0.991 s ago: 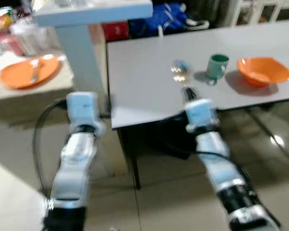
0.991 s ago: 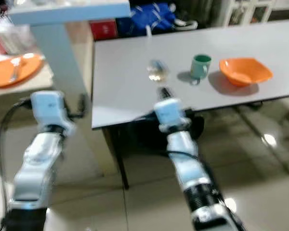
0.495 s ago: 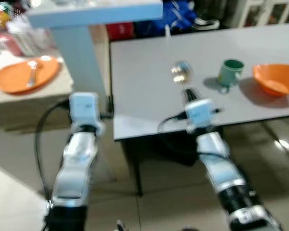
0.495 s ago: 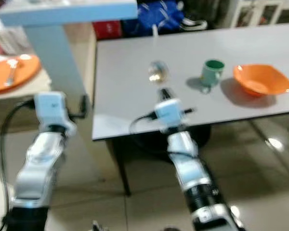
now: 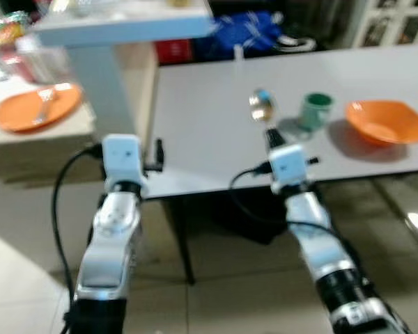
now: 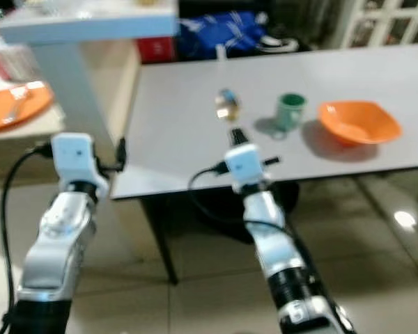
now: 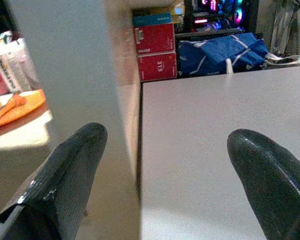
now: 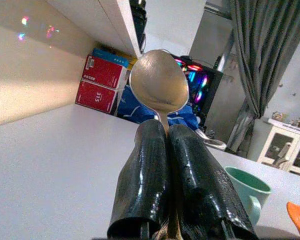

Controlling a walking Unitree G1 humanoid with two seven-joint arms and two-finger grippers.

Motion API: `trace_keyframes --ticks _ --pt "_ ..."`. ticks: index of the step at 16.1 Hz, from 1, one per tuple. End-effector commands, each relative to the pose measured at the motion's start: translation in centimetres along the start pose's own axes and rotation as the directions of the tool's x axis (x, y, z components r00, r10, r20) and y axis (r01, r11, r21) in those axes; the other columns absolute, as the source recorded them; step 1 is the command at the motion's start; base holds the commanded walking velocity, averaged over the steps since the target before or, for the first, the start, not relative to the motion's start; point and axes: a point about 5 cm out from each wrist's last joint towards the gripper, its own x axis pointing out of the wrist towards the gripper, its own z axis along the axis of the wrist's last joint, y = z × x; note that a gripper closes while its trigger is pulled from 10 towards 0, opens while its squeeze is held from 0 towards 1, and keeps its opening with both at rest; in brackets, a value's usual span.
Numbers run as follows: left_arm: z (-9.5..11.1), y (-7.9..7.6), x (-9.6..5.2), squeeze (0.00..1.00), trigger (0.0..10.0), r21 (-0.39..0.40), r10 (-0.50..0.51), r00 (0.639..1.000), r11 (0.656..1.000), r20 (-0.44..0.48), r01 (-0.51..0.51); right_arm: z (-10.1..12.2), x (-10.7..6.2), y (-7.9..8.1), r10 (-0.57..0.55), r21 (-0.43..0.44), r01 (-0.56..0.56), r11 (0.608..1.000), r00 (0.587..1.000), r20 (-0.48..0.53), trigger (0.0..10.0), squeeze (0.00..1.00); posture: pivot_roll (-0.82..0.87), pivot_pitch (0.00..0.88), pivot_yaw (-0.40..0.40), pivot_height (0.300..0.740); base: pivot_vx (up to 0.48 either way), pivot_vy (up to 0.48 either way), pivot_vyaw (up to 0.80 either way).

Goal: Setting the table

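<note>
Spoon (image 8: 158, 83) sits clamped between the black fingers of my right end effector (image 5: 272, 137), bowl up, just short of the green mug (image 5: 315, 110). Over the last second my view has swung, yet mug and orange bowl (image 5: 386, 120) keep their spacing, so I judge placement is next. Near the mug the worktop (image 5: 202, 118) lies bare, its near edge beneath my wrist. Left end effector (image 7: 160, 170) hangs apart at the corner.

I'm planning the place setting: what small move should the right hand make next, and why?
Probably carry the spoon forward and lower it beside the green mug. The right hand is shut on its handle over the grey table, near the orange bowl.
</note>
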Motion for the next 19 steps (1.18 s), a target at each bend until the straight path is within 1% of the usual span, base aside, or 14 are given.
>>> trace_keyframes --ticks 1,8,19 --pt "0.37 -0.45 0.14 0.0 10.0 0.002 -0.022 1.0 1.0 0.011 0.022 0.2 0.12 -0.77 -0.017 -0.015 0.018 1.0 1.0 0.014 0.0 0.17 -0.16 0.0 0.101 0.74 0.307 -0.368 0.0" --pt "0.52 -1.16 0.04 0.0 10.0 -0.002 -0.055 0.998 0.998 0.025 0.055 0.07 0.06 -0.92 -0.022 -0.02 0.022 1.0 1.0 0.006 0.0 0.16 -0.17 0.0 0.102 0.74 0.295 -0.374 0.0" --pt "0.67 -1.27 0.22 0.0 10.0 0.009 -0.07 0.997 0.998 0.03 0.069 0.07 0.12 -0.93 -0.026 -0.02 0.026 0.999 1.0 0.003 0.0 0.17 -0.17 0.0 0.106 0.74 0.279 -0.386 0.0"
